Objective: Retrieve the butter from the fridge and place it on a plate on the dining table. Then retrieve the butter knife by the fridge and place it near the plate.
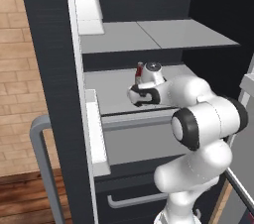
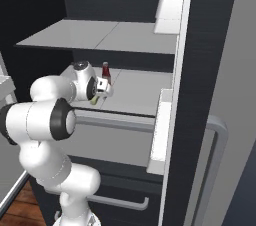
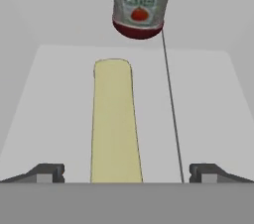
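The butter point(image 3: 114, 119), a pale-yellow stick, lies lengthwise on the grey middle shelf point(image 1: 114, 86) of the open black fridge point(image 2: 200, 70). My gripper point(image 3: 126, 173) is open. Its two dark fingertips point(image 3: 45, 172) stand wide apart on either side of the stick's near end, not touching it. In the right base view the gripper point(image 2: 98, 98) reaches low over the shelf's front, with a bit of yellow butter point(image 2: 94, 100) under it. The plate, the dining table and the butter knife are out of view.
A small red bottle point(image 3: 140, 5) with a white cap stands just beyond the butter's far end point(image 2: 105, 71). An upper shelf point(image 1: 154, 37) hangs close above my hand. White door bins point(image 1: 96, 134) flank the opening. The lower drawer's grey handle point(image 1: 136, 200) is below.
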{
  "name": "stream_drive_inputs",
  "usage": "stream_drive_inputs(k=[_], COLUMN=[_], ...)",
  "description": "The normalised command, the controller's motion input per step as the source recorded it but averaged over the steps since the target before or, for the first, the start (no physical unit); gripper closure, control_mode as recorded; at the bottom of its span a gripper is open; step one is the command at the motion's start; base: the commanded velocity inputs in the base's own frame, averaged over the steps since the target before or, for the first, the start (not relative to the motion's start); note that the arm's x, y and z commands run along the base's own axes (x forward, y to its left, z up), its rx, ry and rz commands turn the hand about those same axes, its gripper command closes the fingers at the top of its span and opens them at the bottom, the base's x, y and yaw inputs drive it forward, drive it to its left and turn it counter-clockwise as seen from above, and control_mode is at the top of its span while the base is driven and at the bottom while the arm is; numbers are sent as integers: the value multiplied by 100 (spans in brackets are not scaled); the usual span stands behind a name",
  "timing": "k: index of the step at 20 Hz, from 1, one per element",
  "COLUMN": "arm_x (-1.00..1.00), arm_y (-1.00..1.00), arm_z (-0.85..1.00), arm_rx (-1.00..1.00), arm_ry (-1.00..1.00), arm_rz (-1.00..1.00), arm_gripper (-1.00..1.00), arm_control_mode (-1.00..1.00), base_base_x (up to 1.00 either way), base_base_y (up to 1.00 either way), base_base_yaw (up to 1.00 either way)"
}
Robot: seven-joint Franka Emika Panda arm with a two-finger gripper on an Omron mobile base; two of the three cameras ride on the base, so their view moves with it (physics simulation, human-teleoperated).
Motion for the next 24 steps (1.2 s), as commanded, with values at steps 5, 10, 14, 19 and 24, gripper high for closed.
stream_drive_inputs(k=[5,10,14,19,24], arm_x=[31,7,0,0,0], arm_y=[5,9,1,0,0], arm_z=[-1,-9,-18,-25,-22], arm_rx=[0,0,0,0,0], arm_ry=[0,2,2,0,0], arm_rz=[0,0,0,0,0], arm_gripper=[-100,-100,-100,-100,-100], arm_control_mode=[-100,-100,-100,-100,-100], base_base_x=[0,0,0,0,0], base_base_y=[0,0,0,0,0], base_base_yaw=[0,0,0,0,0])
